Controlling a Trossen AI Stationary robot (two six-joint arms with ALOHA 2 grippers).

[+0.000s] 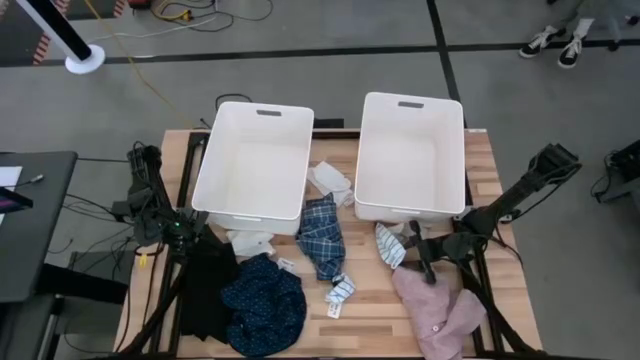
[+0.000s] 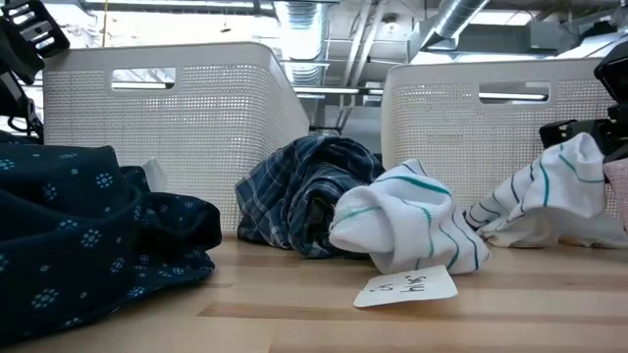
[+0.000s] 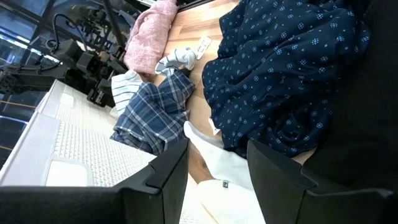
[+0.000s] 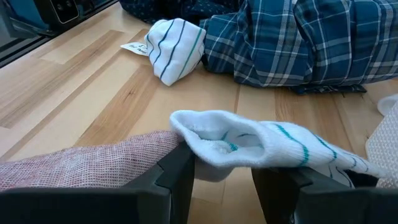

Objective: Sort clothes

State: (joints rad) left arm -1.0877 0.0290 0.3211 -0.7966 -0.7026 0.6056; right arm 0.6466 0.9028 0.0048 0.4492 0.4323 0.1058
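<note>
The clothes lie on the wooden table. A navy dotted garment (image 1: 262, 305) and a black one (image 1: 205, 285) are near left, a blue plaid one (image 1: 322, 235) in the middle, a pink one (image 1: 440, 310) near right. One striped sock (image 1: 340, 290) lies mid-table. My left gripper (image 3: 217, 168) stands open at the left; a white cloth (image 3: 214, 146) shows beyond its gap. My right gripper (image 4: 222, 171) is open beside the pink garment (image 4: 81, 162), with the end of a second striped sock (image 4: 261, 146) in front of its gap. My right gripper comes nearly level from the table's right side at the striped sock's open end (image 4: 208, 140), which lies across the gap between the fingertips. The sock rests on the table. Whether the fingers touch it, I cannot tell.
Two large white tubs (image 1: 262, 105) (image 1: 412, 97) stand side by side along the far edge. A small white garment (image 1: 330, 180) lies between them. A paper label (image 2: 407, 286) lies by the mid-table sock (image 2: 402, 226). Bare wood shows in the near middle.
</note>
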